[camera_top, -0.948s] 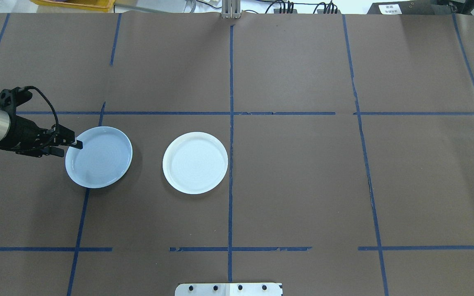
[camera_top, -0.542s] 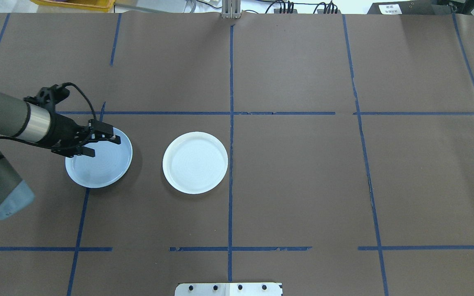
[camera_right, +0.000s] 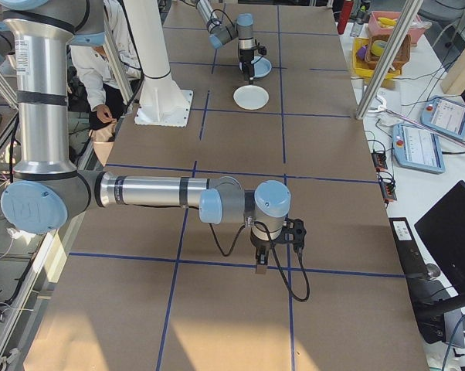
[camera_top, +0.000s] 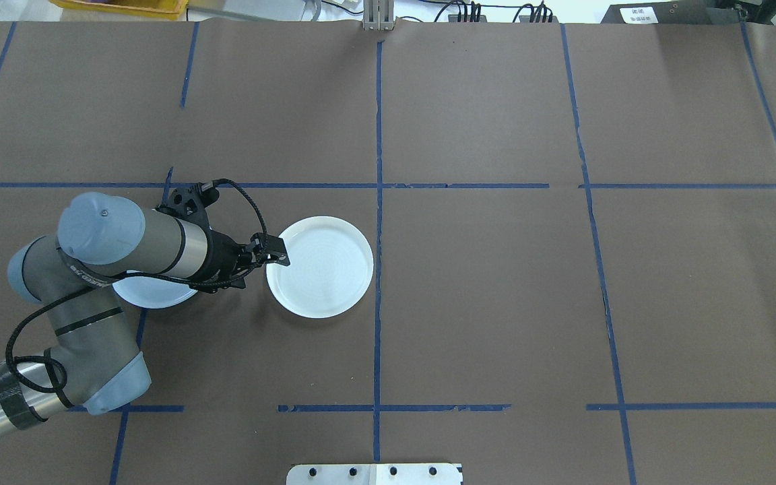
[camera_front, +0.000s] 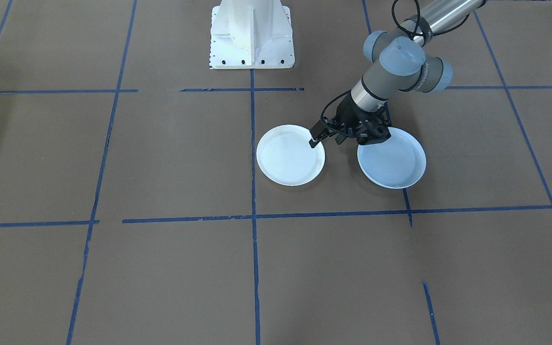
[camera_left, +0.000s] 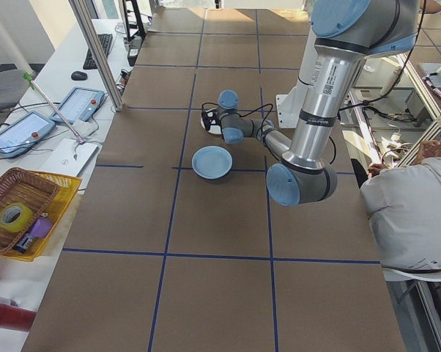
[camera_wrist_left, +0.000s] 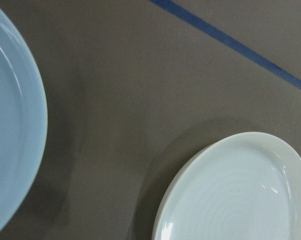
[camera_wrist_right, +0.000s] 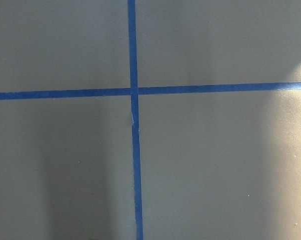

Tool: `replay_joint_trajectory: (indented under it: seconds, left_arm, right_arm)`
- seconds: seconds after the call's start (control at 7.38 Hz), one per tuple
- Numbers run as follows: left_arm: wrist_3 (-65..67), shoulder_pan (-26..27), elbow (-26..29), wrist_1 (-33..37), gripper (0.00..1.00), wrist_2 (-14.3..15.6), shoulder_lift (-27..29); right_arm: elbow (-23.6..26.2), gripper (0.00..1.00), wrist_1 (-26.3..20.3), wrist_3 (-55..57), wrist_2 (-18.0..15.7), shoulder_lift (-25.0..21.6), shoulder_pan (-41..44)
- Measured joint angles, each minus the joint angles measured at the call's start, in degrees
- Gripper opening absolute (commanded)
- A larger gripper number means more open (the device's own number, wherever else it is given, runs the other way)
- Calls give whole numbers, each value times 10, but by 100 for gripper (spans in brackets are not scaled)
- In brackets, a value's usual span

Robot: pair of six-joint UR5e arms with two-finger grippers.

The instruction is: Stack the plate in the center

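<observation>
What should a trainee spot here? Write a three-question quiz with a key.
1. Which plate lies nearer the long blue tape line down the table's middle? A. the white plate B. the pale blue plate
2. True or false: the left gripper is shut on the pale blue plate.
3. Fill the gap: the two plates lie ___ on the table, neither on top of the other.

Key: 1 A. 2 False: the gripper is open and empty, between the plates, one fingertip by the white plate's rim. 3 apart.
</observation>
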State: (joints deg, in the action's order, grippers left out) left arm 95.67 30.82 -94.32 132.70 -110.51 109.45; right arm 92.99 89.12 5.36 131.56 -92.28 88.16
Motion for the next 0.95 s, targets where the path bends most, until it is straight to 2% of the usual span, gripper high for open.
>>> replay_joint_trajectory:
  seconds: [0.14, 0.27, 0.54, 0.81, 0.95]
  left_arm:
    - [4, -10, 3, -1, 38, 9, 2]
    - [5, -15, 4, -1, 19, 12, 2]
    - [6, -17, 5, -2, 18, 11, 3]
    - [5, -18, 6, -3, 0, 11, 2]
    - [5, -18, 5, -3, 0, 10, 2]
  right_arm:
    - [0, 100, 0, 0, 0, 0, 0]
    - [0, 100, 0, 0, -1, 0, 0]
    - [0, 100, 0, 0, -1, 0, 0]
    - [0, 100, 0, 0, 0, 0, 0]
    - [0, 100, 0, 0, 0, 0, 0]
